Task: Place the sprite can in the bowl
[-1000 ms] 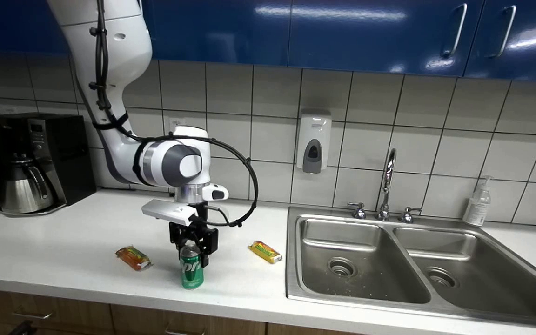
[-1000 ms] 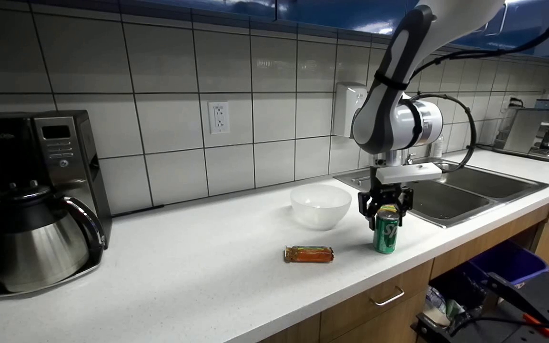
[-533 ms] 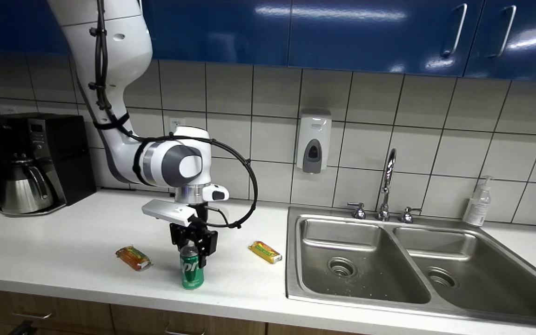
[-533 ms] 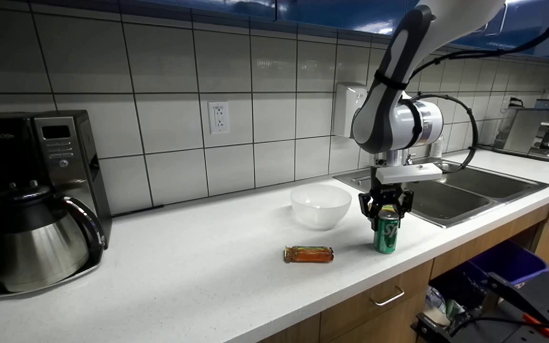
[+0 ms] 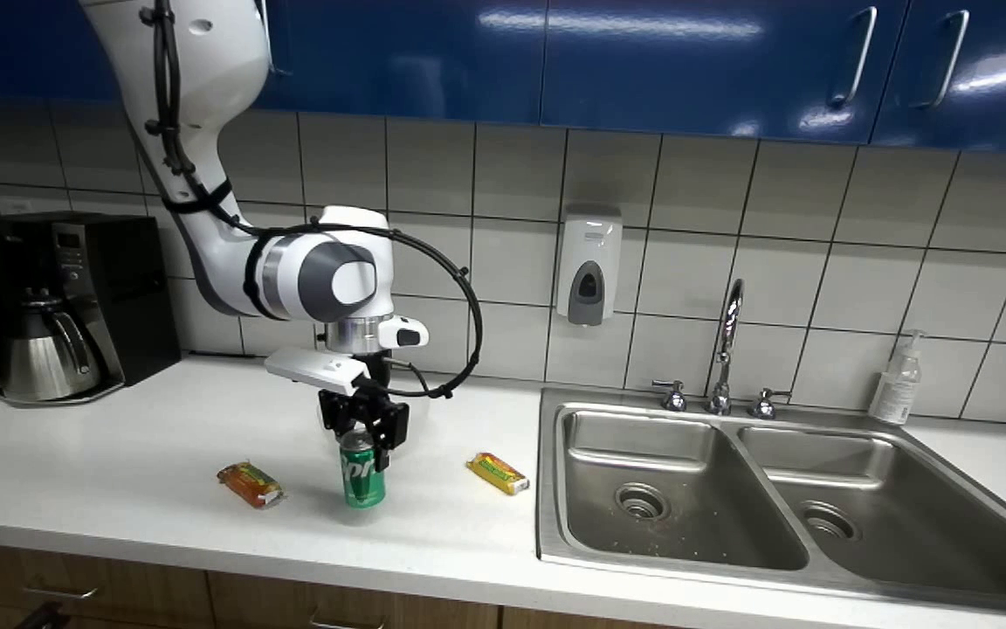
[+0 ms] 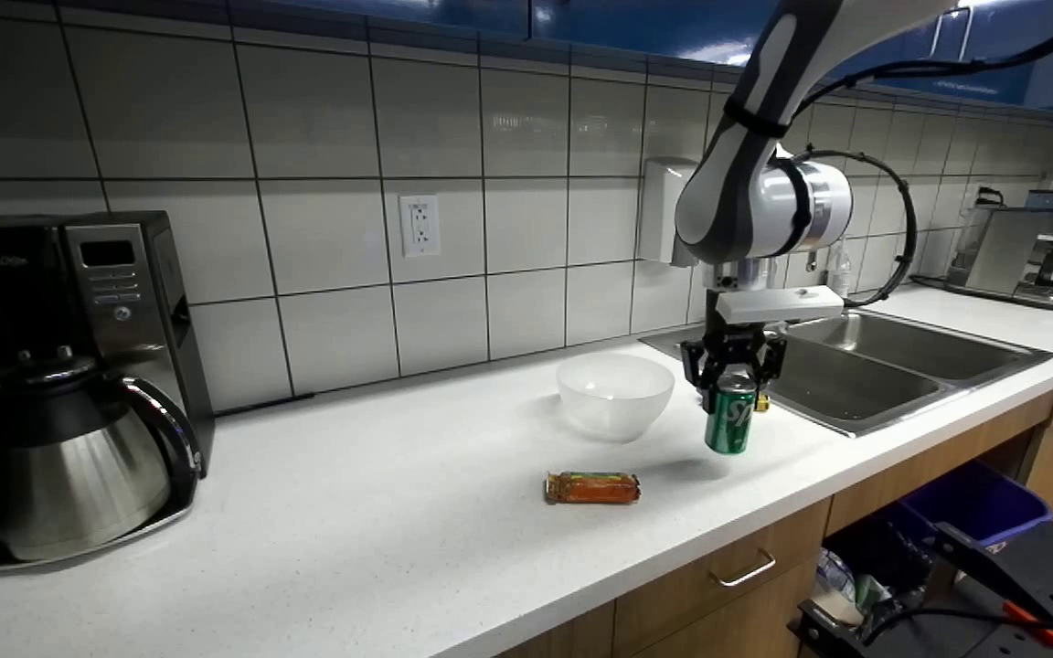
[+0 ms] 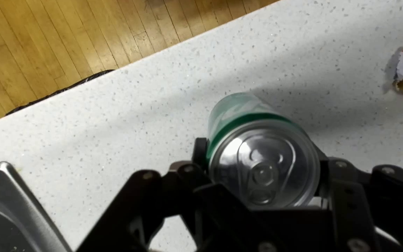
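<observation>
Gripper (image 7: 261,157): in the wrist view, its black fingers (image 7: 200,150) press on two sides of the sprite can (image 7: 262,148) near the top end, so you have the can gripped.
Can over the counter (image 5: 459,533): in an exterior view, you hold it just off the surface, close to upright, with the orange-red packet (image 5: 251,485) to one side and the yellow packet (image 5: 498,473) to the other.
Step with the can: this reads as the lift, the grasp made and the carry not yet done.
Bowl (image 6: 615,397): in an exterior view, it stands on the counter nearer the tiled wall (image 6: 440,320), apart from the can, so the placing is ahead of you.
Can to bowl: you likely need more height first, since the can's base looks low against the rim; then carry it towards the wall, centre it over the bowl, lower it, and only then let go.
Bowl's rim: cutting across low could, I judge, knock it and shove the bowl.
Can's base: in both exterior views it rests on the counter half a second ago; now it is clear of it, and the gripper sits higher too.
Packets and bowl: you find these unmoved against that frame.
</observation>
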Controlling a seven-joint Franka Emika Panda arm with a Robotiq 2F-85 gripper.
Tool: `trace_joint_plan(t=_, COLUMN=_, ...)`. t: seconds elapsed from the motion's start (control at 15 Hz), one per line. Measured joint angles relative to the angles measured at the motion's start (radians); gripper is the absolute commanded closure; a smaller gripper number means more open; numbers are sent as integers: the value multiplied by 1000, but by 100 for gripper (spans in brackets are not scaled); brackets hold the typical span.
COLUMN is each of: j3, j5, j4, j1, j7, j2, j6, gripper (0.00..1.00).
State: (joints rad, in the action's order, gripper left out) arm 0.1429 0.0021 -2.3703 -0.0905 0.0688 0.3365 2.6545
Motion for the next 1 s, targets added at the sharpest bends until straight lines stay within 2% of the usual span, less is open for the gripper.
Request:
trace_joint_plan(t=0.53, j3=0, j5=-37, j4=-22, j1=23, j7=20, j2=-131, j6=-32, gripper=61)
trace_joint_plan(t=1.0, j3=-1, j5=-109, j4=-15, j1=51, j7=94, j2=-180, j6=-40, gripper=61)
